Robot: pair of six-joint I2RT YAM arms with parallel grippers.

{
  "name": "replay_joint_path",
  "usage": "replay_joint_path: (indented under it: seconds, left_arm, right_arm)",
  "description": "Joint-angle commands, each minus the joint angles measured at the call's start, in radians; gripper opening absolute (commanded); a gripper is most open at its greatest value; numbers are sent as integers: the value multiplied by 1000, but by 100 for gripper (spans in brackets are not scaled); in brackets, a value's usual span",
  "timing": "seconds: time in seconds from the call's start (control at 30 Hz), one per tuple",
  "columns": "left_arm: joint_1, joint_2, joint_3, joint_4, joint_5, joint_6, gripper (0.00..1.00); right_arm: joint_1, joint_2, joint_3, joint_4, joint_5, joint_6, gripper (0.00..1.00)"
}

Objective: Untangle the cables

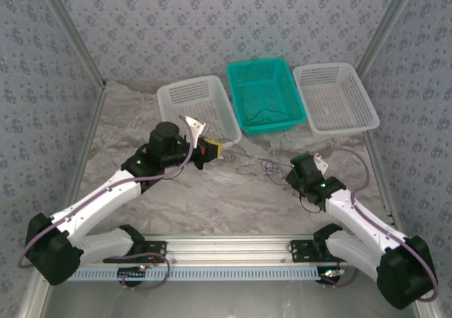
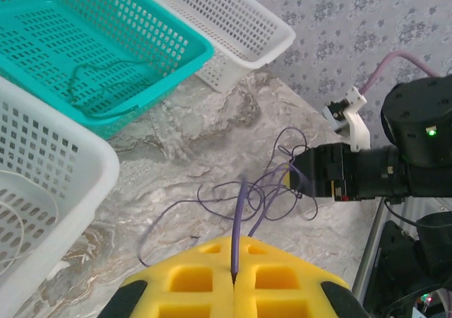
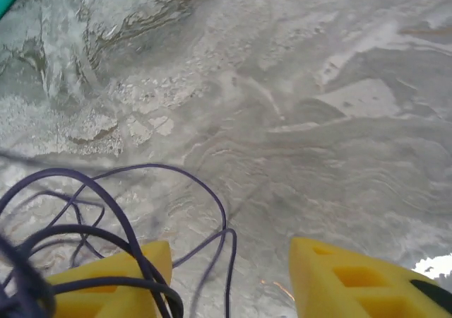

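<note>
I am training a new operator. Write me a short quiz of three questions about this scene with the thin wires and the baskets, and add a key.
1. True or false: the left tool is shut on a thin purple wire.
2. Choose one: how do the jaws of the right tool stand? A: open. B: shut on a white basket. C: shut on the purple wire.
3. Fill in the colour: a thin dark wire lies inside the ____ perforated plastic basket.

Key: 1 true; 2 A; 3 teal.
</note>
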Motion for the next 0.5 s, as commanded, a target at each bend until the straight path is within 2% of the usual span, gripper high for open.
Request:
replay_joint_path:
  seconds: [0.0,0.07,0.13,0.2,0.23,0.27,0.47]
  left_arm:
    - [7,20,37,24,36,-31,0]
    - [6,40,44,36,50,-39,0]
    - [5,57,52,43,61,-42,0]
    - [3,66,58,45,63,-44,0]
    - [3,70,59,46,64,-45,0]
    - [2,70,60,46,64,-46,0]
    - [-1,57,58,43,67,-59,0]
  right_arm:
    - [-4,-92,56,-9,-17,-42,55]
    - [1,-127,92,56,-98,-144,59]
    - [17,-155,98,222,-295,-302,64]
    - [53,-154,115,300,-406,-417,79]
    - [77,-148,128,315,-418,-459,94]
    - [105,-139,140,320,-411,-486,100]
    - [196,-21,167,450,-454,-623,100]
